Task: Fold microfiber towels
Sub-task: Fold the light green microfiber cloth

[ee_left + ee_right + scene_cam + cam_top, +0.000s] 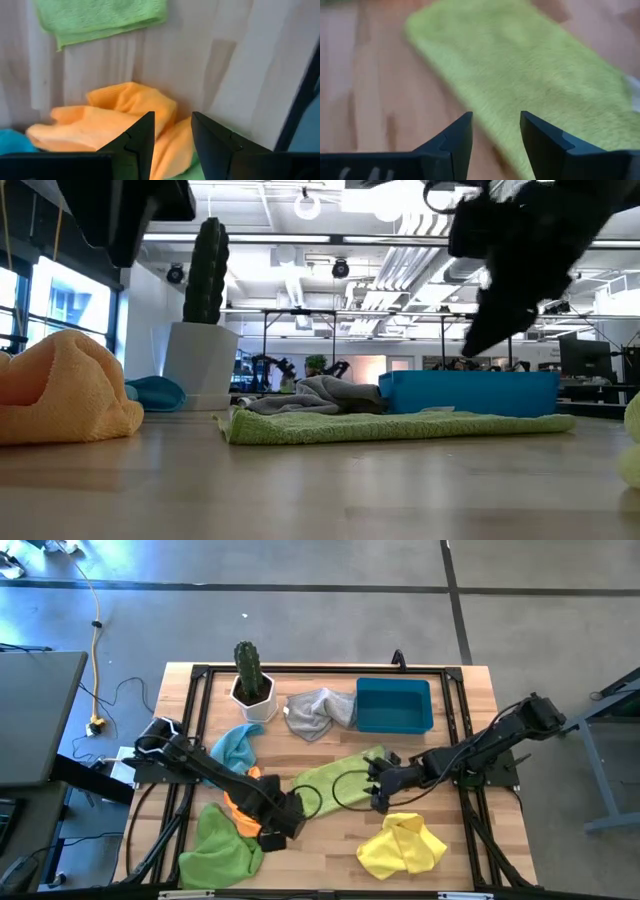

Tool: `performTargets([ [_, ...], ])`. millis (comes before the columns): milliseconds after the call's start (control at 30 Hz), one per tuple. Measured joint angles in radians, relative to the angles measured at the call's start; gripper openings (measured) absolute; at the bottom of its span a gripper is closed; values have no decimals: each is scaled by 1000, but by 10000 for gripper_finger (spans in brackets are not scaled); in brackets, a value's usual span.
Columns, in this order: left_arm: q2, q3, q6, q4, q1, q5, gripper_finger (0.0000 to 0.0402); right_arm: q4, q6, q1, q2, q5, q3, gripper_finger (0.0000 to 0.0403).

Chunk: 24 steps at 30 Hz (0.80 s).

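Observation:
A folded lime green towel [335, 778] [400, 425] lies flat at the table's middle. My right gripper [378, 795] [495, 117] hovers open over its right end [530, 65], clear of it. My left gripper [288, 822] [172, 117] stands open, pointing down, above the crumpled orange towel [238, 808] [115, 117] and touches nothing. A second lime green towel [218, 845] lies bunched at the near left. The yellow towel [402, 845] is bunched at the near right. The light blue towel [236, 745] lies at the left and the grey one [318, 710] at the far middle.
A cactus in a white pot [250, 685] stands at the far left. A blue plastic bin [394, 705] sits at the far right beside the grey towel. Bare wood [325, 855] shows between the near towels.

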Motion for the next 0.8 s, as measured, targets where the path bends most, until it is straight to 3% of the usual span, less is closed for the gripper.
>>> performTargets([
  [133, -16, -1, -6, -19, -22, 4, 119, -122, -140, 40, 12, -3, 1, 147],
  [300, -39, -1, -44, -29, -34, -2, 119, -286, 47, 33, 12, 54, 0, 133],
  [800, -106, -2, -29, -176, -25, -16, 119, -292, 48, -35, 121, 50, 0, 128],
])
